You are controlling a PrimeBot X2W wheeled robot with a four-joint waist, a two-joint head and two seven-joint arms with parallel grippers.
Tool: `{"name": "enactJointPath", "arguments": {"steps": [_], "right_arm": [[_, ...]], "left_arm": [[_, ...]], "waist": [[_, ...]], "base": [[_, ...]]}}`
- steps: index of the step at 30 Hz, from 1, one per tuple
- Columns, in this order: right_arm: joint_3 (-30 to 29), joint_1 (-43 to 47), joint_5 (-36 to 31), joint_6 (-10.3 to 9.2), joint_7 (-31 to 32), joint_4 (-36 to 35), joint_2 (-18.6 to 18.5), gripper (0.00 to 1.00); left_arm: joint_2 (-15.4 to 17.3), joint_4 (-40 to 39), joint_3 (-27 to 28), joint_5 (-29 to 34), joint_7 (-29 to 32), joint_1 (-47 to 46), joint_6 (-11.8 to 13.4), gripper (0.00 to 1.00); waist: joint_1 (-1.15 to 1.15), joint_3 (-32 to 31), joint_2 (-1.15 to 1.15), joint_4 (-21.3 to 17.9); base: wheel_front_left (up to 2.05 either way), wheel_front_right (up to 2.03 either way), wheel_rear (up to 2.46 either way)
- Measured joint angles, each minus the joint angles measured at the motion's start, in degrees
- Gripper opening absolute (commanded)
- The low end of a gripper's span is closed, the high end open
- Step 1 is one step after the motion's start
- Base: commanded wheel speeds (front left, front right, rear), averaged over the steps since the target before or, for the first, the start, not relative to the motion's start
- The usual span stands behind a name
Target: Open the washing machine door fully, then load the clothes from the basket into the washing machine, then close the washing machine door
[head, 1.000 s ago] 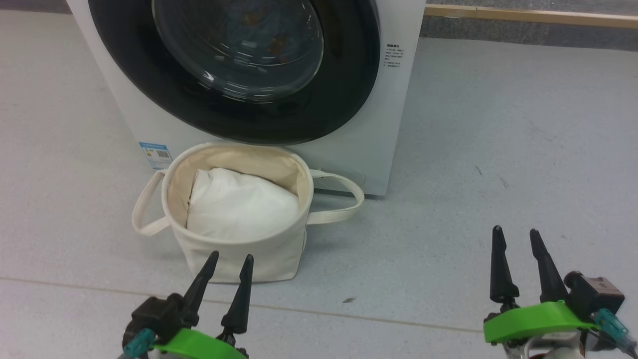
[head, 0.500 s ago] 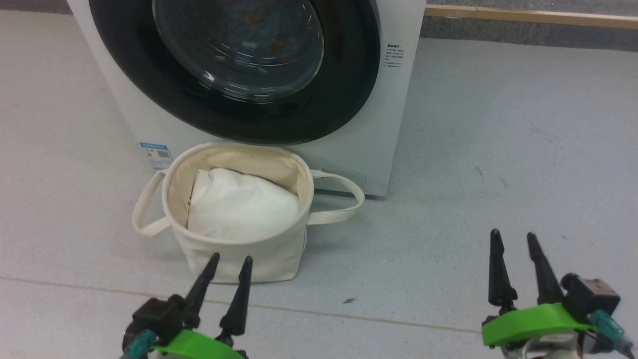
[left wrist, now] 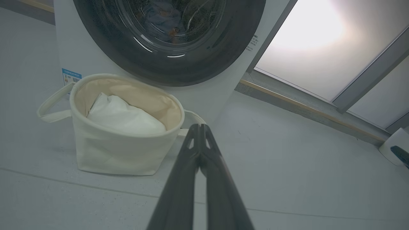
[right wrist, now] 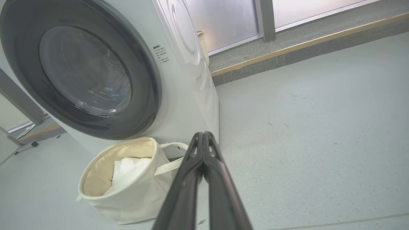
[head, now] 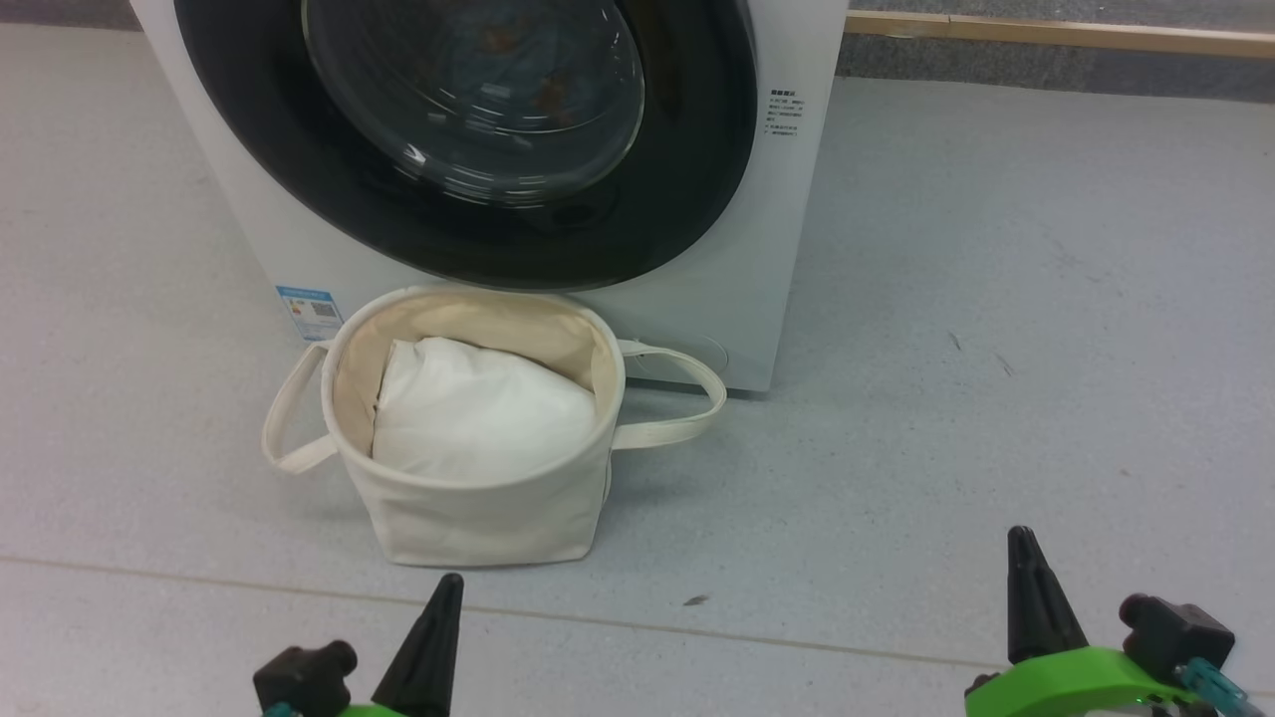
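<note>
The white washing machine (head: 767, 249) stands ahead, and its washing machine door (head: 697, 159) with the black rim lies flat against the front. Behind the glass I see dim light-blue shapes with orange spots. The cream basket (head: 478, 518) sits on the floor right before the machine and holds the white clothes. My left gripper (head: 450, 588) is shut and empty, low and just in front of the basket. My right gripper (head: 1021, 543) is shut and empty over bare floor at the lower right. Both wrist views show fingertips pressed together: left gripper (left wrist: 199, 126), right gripper (right wrist: 203, 134).
Grey floor runs to the right of the machine, with a seam line (head: 797, 637) across it near me. A wooden strip (head: 1046, 35) edges a raised sill at the back, with frosted glass panels (left wrist: 306, 41) above. A white object (left wrist: 394, 150) stands by the sill.
Both grippers have gone from open to shut. Both now sit lower in the head view, drawn back from the basket and machine.
</note>
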Motion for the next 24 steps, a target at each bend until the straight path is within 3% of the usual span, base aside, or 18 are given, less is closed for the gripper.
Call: {"name": "enactJointPath", "arguments": {"steps": [24], "right_arm": [[-1.3, -0.4, 14.3, 0.0, 3.3, 0.1, -0.1, 0.0]], "left_arm": [[0.0, -1.1, 2.5, -14.0, 3.6, 0.0, 0.0, 0.0]], "waist": [[-0.03, 0.1, -0.01, -0.4]], "base": [[0.0, 0.0, 0.0]]}}
